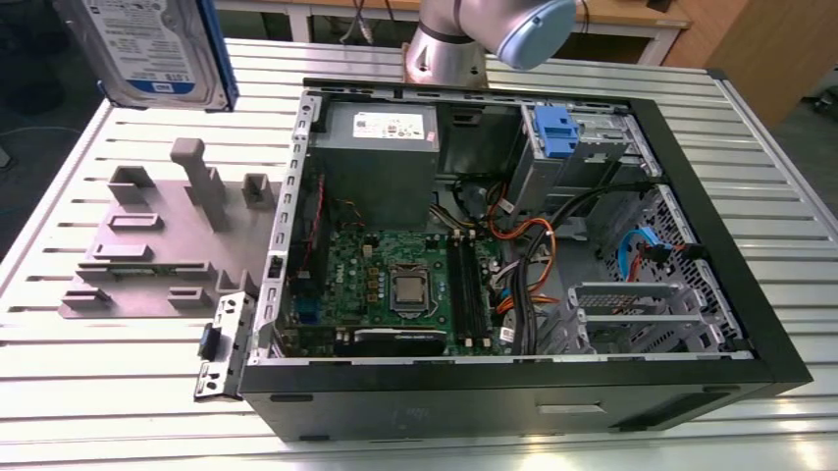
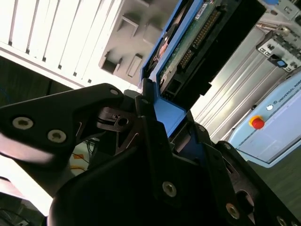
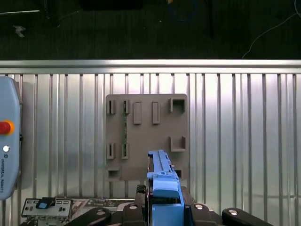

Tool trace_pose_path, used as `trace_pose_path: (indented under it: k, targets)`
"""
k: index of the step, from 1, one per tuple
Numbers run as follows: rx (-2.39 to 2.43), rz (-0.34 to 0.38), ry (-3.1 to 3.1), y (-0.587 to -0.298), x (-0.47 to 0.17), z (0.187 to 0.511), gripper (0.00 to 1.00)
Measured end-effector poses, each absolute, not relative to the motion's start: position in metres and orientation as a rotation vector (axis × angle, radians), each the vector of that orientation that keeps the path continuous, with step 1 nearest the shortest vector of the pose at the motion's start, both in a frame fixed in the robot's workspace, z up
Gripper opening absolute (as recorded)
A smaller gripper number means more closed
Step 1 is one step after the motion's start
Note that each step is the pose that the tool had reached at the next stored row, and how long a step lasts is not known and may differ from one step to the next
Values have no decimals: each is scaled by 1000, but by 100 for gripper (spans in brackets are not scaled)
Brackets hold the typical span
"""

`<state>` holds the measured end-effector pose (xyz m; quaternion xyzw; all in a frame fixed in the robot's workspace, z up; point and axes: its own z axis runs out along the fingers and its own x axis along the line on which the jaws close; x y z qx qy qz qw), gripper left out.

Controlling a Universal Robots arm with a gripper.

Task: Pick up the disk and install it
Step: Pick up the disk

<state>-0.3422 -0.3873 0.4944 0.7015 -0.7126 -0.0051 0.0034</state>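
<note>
hand (image 3: pixel 163 209) clamped on the hard drive (image 3: pixel 161 172) by its blue carrier. drive sticks out ahead of the hand, held clear above grey fixture plate (image 3: pixel 146 136) on worktop (image 3: pixel 235 141). risk: gripped at one end only, so it could tilt/slip & snag the open pc case (image 1: pixel 524 245) rim or cables.

— What sort of place is this?
— A robotics lab or workshop. A slatted aluminium worktop (image 1: pixel 118 392) carries an opened computer tower (image 1: pixel 524 402) and a grey fixture plate (image 3: pixel 146 136). A robot arm (image 1: pixel 452 49) stands on it, with a red stop button (image 3: pixel 4 127) nearby.
</note>
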Motion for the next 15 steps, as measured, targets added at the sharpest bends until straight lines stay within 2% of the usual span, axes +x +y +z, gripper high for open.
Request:
trace_pose_path:
  k: [15]
  targets:
    - [2199,-16,-2234,-388,-269,493,36]
